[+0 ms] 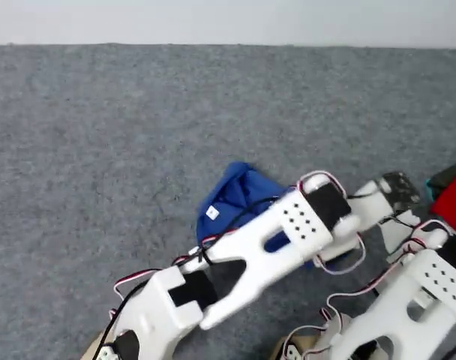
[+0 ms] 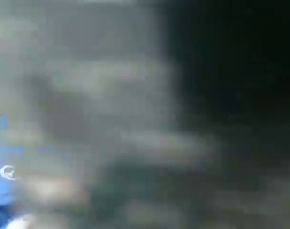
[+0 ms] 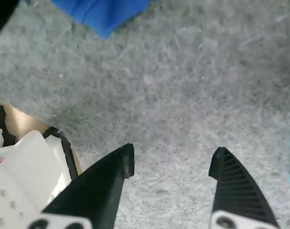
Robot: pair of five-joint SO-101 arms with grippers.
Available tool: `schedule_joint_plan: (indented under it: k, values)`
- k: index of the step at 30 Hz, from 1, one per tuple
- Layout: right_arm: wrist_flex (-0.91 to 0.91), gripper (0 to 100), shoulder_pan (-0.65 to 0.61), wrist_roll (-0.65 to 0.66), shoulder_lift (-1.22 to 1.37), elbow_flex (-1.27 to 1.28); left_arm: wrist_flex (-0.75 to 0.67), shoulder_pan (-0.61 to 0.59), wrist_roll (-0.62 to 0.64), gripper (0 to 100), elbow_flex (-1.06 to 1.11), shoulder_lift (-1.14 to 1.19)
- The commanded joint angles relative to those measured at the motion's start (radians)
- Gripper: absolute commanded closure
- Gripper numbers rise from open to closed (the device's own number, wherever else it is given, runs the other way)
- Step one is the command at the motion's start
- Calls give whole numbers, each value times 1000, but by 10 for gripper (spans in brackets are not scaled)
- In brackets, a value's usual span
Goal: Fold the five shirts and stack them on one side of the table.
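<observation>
High view: the left arm [image 1: 273, 240] runs from the lower-left corner slantwise over the blue shirt [image 1: 239, 196], which lies bunched in a compact heap near mid-tabletop with a small white tag showing. The left end effector [image 1: 394, 192] sits past the shirt toward the right, and I cannot tell whether it is open or closed. The right arm [image 1: 427, 289] stands just beside it at the lower right. A red cloth [image 1: 454, 201], likely another of the 5 shirts, lies at the right edge with a dark item above it. In the right wrist view the right end effector [image 3: 173, 164] hangs part open and empty over bare cover, with the shirt's blue edge ahead of it and apart from it.

My judgement is that the blue shirt needs its last fold or a carry to the stack side. To do that well, pinch a folded edge through all layers, 1 end effector per corner. Lift before moving, since the nap looks likely to drag cloth open. Keep the 2 arms from crowding each other.

The tabletop [image 1: 100, 135] has a grey, felt-like cover with a matte pile. A pale wall [image 1: 213, 19] sits behind it.
</observation>
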Motion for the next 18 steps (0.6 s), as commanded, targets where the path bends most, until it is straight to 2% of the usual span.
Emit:
schedule_joint_plan:
  k: [1, 8, 12, 18]
  values:
    - [-10, 732, 4, 15, -19, 0, 28, -91, 112, 848, -39, -37]
    - [-15, 732, -1, 15, -19, 2, 28, -209, 124, 811, -31, -167]
    - [-27, 732, -22, 11, -19, 3, 28, -423, 129, 812, 4, -173]
    - [-22, 732, -18, 14, -19, 2, 26, -749, 130, 812, 185, -152]
